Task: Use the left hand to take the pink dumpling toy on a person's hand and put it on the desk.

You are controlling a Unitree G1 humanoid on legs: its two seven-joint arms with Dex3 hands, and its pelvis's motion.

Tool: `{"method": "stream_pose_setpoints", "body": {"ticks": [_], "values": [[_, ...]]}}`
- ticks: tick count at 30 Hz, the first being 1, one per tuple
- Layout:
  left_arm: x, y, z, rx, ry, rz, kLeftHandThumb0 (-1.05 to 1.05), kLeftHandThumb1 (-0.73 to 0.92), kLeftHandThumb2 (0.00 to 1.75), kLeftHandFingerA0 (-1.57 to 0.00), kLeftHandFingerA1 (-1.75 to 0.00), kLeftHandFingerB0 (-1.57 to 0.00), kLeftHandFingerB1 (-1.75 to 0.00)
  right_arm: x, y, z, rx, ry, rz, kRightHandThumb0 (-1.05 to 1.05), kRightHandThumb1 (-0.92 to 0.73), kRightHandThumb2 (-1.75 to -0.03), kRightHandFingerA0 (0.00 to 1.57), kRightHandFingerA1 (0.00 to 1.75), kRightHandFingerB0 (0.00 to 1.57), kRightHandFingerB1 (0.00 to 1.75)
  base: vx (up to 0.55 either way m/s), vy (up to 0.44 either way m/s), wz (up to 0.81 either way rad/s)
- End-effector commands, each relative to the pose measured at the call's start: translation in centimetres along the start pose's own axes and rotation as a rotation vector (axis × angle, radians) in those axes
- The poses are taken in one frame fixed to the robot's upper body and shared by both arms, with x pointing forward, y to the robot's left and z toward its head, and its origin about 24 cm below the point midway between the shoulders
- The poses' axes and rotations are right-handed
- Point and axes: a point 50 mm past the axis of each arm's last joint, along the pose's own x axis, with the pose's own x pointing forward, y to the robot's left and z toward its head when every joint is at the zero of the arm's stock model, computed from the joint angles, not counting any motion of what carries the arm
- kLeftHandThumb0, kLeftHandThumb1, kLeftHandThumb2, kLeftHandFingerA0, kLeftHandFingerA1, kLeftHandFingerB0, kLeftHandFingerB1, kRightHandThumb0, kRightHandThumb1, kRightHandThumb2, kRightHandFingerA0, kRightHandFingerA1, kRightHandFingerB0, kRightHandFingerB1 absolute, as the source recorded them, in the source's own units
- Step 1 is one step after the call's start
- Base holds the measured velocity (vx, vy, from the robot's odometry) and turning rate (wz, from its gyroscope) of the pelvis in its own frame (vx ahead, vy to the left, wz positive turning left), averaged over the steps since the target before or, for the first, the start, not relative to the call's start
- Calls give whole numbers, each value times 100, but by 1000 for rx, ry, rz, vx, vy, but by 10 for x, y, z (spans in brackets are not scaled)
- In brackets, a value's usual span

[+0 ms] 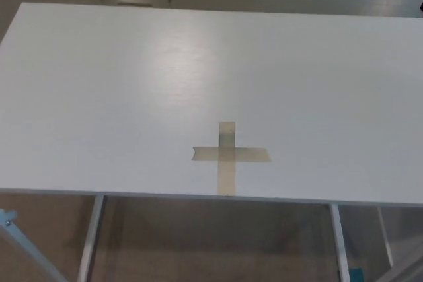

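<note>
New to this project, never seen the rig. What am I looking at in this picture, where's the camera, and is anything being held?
There is one picture, taken from a camera on the head of a two-armed humanoid robot, looking down at the work in front of it. It shows a white desk with a cross of tan tape stuck near its front edge, probably a marker for where things go. Below the edge you can see the desk's metal legs and a brownish floor.

Neither robot hand shows in the picture, so nothing is seen being held. The pink dumpling toy from the task and the person offering it are not in view either. Apart from the tape, nothing lies on the desk.
</note>
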Motion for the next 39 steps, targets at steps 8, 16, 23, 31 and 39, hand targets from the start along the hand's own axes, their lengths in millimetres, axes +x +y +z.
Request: {"method": "stream_pose_setpoints", "body": {"ticks": [8, 16, 23, 31, 39], "values": [[-1, -2, -3, 26, -7, -30, -39, 55, 57, -46, -38, -27, -32, -1, -3, -4, 21, -9, -21, -26, -65, -59, 47, 41, 38, 37, 0, 0, 0], [-1, -2, -4, 10, -2, -25, -40, 55, 57, -47, -38, -27, -32, -1, -3, -5, 17, -6, -23, -26, -65, -59, 47, 41, 38, 37, 0, 0, 0], [0, -2, -2, -3, -4, -25, -39, 55, 57, -48, -39, -27, -32, -1, -3, -4, 20, -12, -18, -26, -65, -59, 48, 41, 38, 37, 0, 0, 0], [0, -2, -3, 14, -3, -27, -39, 55, 57, -46, -38, -27, -32, -1, -3, -5, 21, -8, -20, -26, -65, -59, 47, 41, 38, 37, 0, 0, 0], [0, -3, -3, 29, 1, -29, -39, 55, 57, -44, -38, -27, -32, -2, -3, -6, 14, -1, -19, -26, -65, -59, 47, 41, 37, 37, 0, 0, 0]]}}
